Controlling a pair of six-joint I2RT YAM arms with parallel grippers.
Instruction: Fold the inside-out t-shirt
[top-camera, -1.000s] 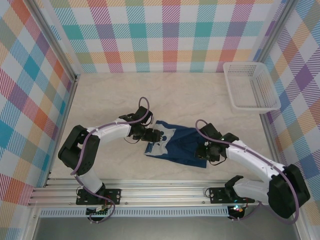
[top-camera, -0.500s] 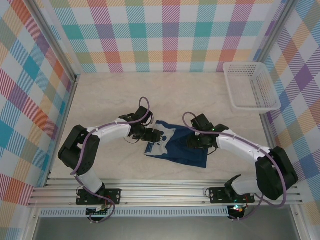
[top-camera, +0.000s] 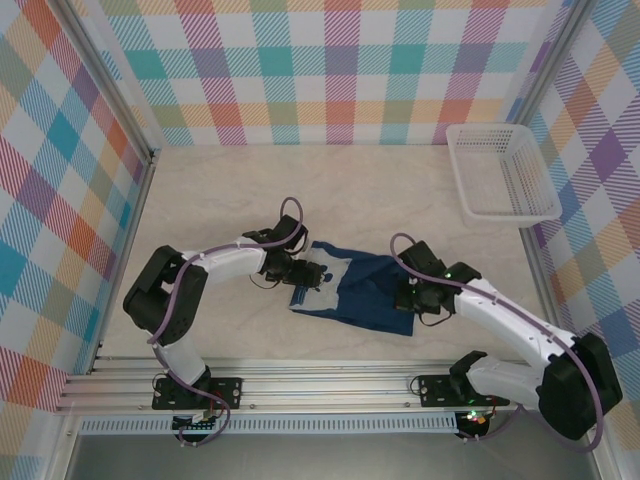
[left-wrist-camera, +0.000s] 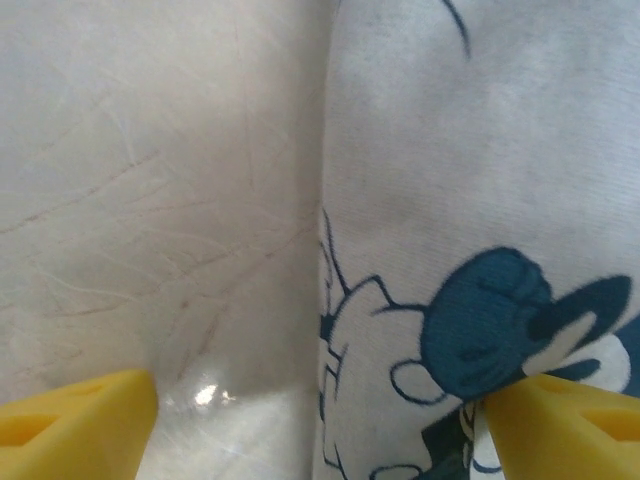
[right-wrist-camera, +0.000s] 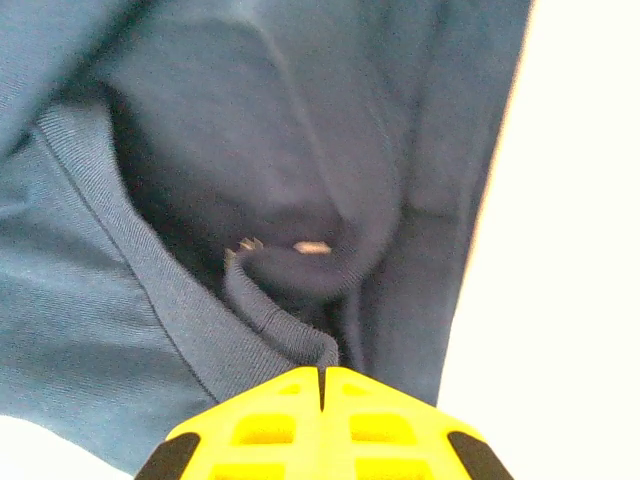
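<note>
Navy inside-out t-shirt (top-camera: 365, 292) lies crumpled in a rough wedge on the pale, marble-veined table (top-camera: 300, 190), a little toward 6 o'clock from the table's middle. Its 9 o'clock end is a washed-out whitish panel carrying a cartoon print of thin dark outlines and rounded blue blobs. The rest is soft dark knit gathered in shallow folds.

The left pincer (top-camera: 318, 278) hovers at that pale 9 o'clock end with its jaws spread wide and nothing between them. In the left wrist view its (left-wrist-camera: 320, 430) yellow wedge-shaped fingertips (left-wrist-camera: 75, 425) straddle the cloth's edge, one over the bare glossy table and the other over the print.

The right pincer (top-camera: 408, 298) sits at the shirt's 3 o'clock edge. In the right wrist view its (right-wrist-camera: 322, 385) yellow tips are pressed together, with a curl of ribbed hem caught at their meeting line and a deep shadowed fold above.

A white slatted plastic basket (top-camera: 500, 127) stands at 2 o'clock, well apart from the shirt.
</note>
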